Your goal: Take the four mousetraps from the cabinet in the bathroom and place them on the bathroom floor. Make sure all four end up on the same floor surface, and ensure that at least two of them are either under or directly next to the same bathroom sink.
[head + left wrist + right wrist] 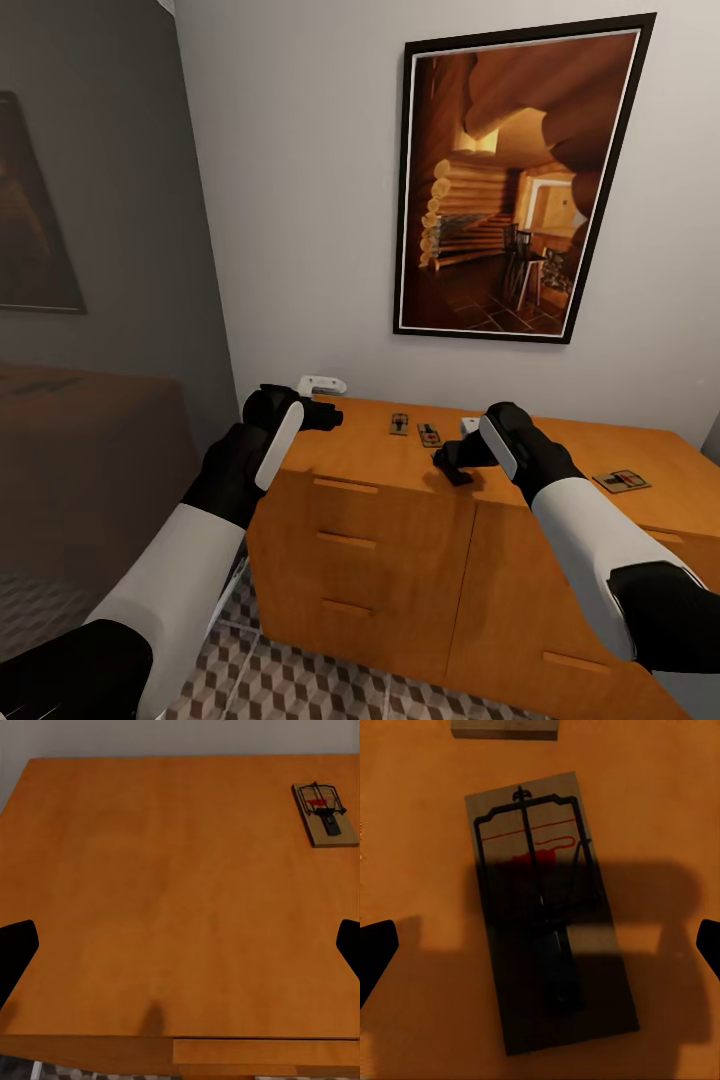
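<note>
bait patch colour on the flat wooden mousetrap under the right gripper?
Red, on the brown wooden mousetrap with dark metal wire; clearest in the right wrist view.

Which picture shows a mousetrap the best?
The right wrist view: one mousetrap lies large between the open gripper's tips, wire and red mark clear. The left wrist view shows one small, near a corner; the head view shows three tiny on the cabinet.

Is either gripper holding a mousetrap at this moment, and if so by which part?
Nothing is held. The right gripper hangs open over a mousetrap lying flat on the cabinet; the left gripper is open above bare wood.
</note>
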`<state>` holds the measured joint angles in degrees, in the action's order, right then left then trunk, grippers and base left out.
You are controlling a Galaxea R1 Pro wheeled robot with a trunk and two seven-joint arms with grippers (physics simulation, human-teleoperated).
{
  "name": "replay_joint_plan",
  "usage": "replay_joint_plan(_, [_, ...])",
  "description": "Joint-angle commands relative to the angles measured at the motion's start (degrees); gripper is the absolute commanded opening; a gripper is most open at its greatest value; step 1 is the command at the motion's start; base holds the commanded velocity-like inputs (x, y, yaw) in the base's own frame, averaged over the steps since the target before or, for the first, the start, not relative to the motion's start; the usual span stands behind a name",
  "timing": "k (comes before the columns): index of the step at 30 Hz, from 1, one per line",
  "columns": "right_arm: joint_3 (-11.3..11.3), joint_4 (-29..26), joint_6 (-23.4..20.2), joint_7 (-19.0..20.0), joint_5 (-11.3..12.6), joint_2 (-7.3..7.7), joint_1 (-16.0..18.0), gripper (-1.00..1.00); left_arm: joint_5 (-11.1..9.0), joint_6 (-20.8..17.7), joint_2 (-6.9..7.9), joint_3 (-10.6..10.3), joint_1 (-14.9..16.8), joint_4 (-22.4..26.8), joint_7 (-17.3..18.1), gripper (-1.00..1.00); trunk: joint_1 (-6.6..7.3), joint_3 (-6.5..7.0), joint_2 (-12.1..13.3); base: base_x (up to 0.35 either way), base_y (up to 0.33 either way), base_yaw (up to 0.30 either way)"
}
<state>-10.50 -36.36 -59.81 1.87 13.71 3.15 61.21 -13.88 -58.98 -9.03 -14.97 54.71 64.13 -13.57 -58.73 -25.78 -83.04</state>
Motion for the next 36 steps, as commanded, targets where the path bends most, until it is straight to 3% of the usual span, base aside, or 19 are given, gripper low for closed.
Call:
replay_joint_plan(1, [-0.31, -0.09, -0.19, 0.28, -0.06, 0.07, 0.05, 1.0, -0.6, -0.17, 0.0, -0.06, 0.05, 0.03, -0.58, 1.0, 0.0, -0.07, -0.04, 0.0, 0.0, 0.0])
replay_joint_plan(36, [-0.44, 0.15, -0.19, 0.54, -0.54, 0.02, 0.05, 1.0, -0.62, -0.17, -0.02, -0.06, 0.04, 0.04, -0.67, 1.0, 0.0, -0.07, -0.04, 0.0, 0.0, 0.0])
